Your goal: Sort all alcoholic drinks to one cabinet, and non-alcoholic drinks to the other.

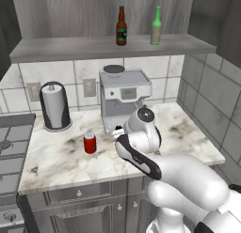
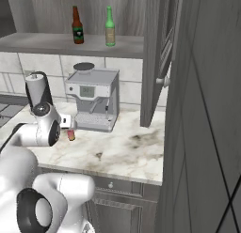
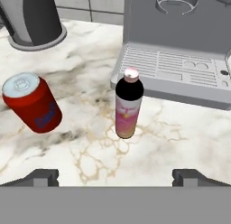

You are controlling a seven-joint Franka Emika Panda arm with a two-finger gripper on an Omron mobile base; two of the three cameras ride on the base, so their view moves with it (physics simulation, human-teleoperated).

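The two beer bottles, the brown one [image 1: 121, 26] and the green one [image 1: 156, 25], stand on the cabinet shelf [image 1: 70, 48] above the coffee machine [image 1: 124, 92], so the alcohol looks sorted. What's left is down on the counter [image 1: 61, 157]. The pink bottle [image 3: 128, 105] stands upright just in front of the machine's drip tray, and the red can [image 3: 32, 102] sits near it on the side toward the paper-towel holder [image 1: 55, 106].

The gripper [image 3: 115, 175] hangs above the counter in front of the machine, its fingers spread wide with nothing between them, and the pink bottle is roughly centred ahead of it. I'd say the soft drinks are the step in hand, pink bottle first. The next move calls for reaching forward and down to it, closing around its body below the cap, without knocking it over against the tray.
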